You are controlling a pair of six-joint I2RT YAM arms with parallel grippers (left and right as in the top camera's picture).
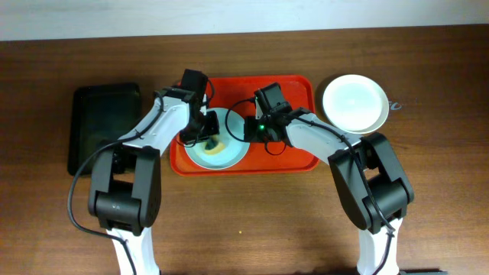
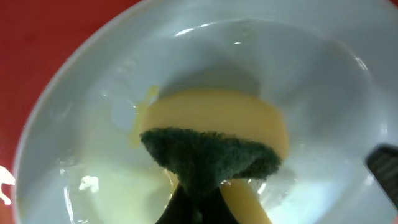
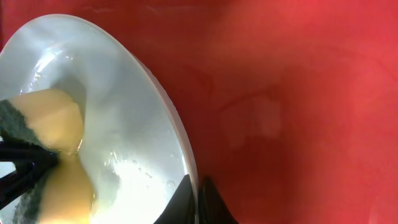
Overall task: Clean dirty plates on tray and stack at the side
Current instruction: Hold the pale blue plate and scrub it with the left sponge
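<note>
**Plate under sponge on tray; one plate set aside**

The table (image 1: 46, 229) carries the red tray (image 1: 237, 88) centrally. A black tray (image 1: 103, 130) lies to its left, and a white plate (image 1: 353, 103) sits just off its right end. A pale mint plate (image 1: 229, 153) lies on the red tray's left half. The left gripper (image 1: 206, 134) is clamped on a yellow-green sponge (image 2: 211, 137) pressed into that plate. The right gripper (image 3: 196, 199) pinches the plate's rim.
</note>
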